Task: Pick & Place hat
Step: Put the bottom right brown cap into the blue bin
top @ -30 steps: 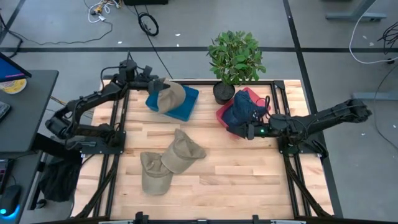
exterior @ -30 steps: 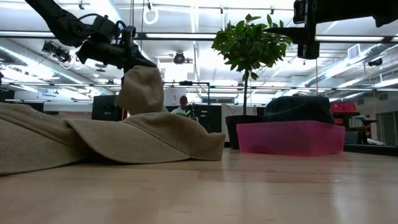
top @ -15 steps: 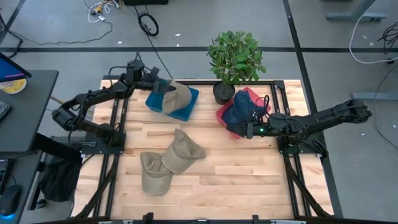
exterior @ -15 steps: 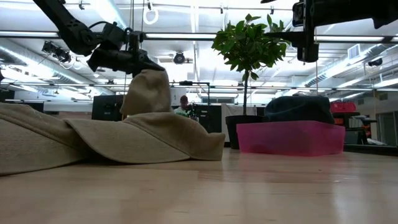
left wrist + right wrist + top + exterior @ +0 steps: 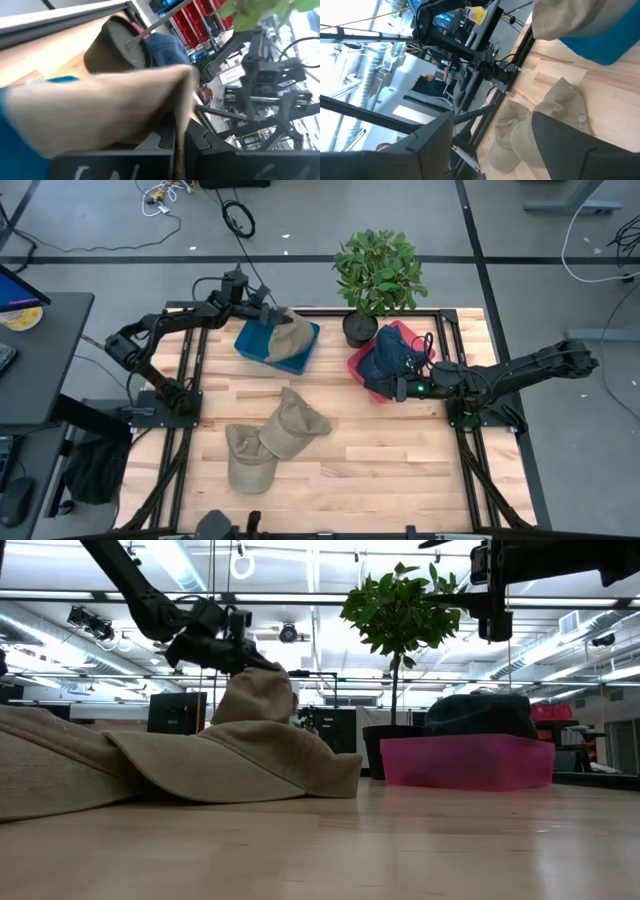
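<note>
Above the wooden table (image 5: 350,450), left end effector (image 5: 268,315) pinches a tan hat (image 5: 292,337)

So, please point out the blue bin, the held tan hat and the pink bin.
blue bin (image 5: 256,343): high view, bare left part.
held tan hat (image 5: 291,336): high view, crown.
pink bin (image 5: 466,761): low view, front wall.

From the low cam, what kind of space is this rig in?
Looks like an open-plan lab or workshop, not a home: exposed ceiling lights, red parts bins on shelving, and loose cables on the grey floor around the wooden table.
</note>
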Controlling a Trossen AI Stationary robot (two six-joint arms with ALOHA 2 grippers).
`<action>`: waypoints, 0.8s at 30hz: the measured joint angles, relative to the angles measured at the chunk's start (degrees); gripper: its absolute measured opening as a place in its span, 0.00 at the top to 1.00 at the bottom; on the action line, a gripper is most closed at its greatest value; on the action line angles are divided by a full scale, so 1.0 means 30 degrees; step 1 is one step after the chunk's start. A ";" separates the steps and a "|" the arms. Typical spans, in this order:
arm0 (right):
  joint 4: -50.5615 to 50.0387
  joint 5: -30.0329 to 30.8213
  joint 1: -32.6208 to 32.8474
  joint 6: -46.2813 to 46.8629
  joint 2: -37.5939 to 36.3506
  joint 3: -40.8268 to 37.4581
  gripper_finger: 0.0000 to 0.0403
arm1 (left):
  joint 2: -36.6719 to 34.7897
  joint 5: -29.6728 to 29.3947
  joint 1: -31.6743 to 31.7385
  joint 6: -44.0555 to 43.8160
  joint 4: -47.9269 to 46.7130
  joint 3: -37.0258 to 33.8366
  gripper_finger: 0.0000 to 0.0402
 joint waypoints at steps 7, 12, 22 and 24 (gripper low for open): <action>0.0007 0.0483 0.0000 0.0101 0.0007 0.0000 0.32 | 0.0538 -0.1610 -0.0243 0.2985 -0.0013 0.0000 0.99; 0.0007 0.0476 0.0000 0.0139 0.0007 0.0000 0.32 | 0.0264 -0.2723 -0.0369 0.4344 -0.0028 -0.0005 0.99; 0.0007 0.0476 0.0000 -0.0021 0.0007 0.0000 0.32 | 0.0042 -0.5024 -0.0428 0.6455 -0.1339 -0.0007 0.99; 0.0007 0.0476 0.0000 -0.0035 0.0007 0.0000 0.32 | 0.0046 -0.5713 -0.0590 0.6850 -0.1583 -0.0007 0.99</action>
